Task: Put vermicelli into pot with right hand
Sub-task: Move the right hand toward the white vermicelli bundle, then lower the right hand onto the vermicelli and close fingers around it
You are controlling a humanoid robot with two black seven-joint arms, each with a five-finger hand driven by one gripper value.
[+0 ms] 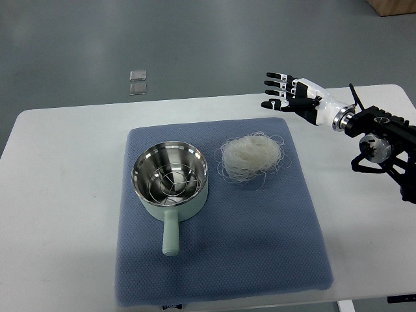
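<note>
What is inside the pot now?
Inside the pale green pot with the steel interior only a round wire rack lies at the bottom. No noodles are in it. The bottom under the rack shows through the wires.

A white table [58, 195] with rounded corners fills most of the view, and a blue quilted mat [221, 260] lies on it — spreading below and left of the hand. Beyond the table runs a grey floor [195, 39], dully lit. On it, far left of the hand, sit two small clear squares [137, 82] — perhaps plastic. A brown corner [393, 6] shows above the hand.
</note>
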